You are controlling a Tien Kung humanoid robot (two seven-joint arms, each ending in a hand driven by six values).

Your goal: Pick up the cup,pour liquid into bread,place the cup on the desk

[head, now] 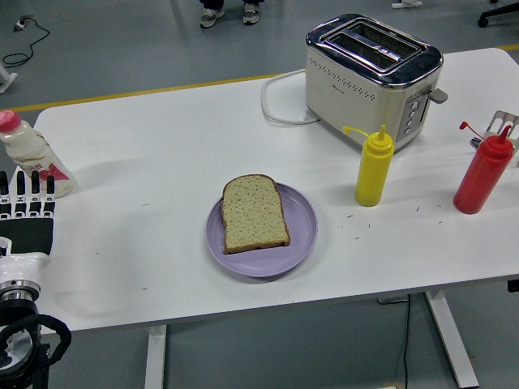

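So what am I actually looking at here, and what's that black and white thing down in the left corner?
You are seeing through a camera high on a humanoid robot, looking down over its white table. The black and white thing is the robot's left hand, fingers straight, holding nothing. Just beyond its fingertips stands a pink-capped bottle. In the middle, a slice of bread lies on a purple plate. To the right stand a yellow squeeze bottle, a red squeeze bottle and a toaster. The right hand is out of view.
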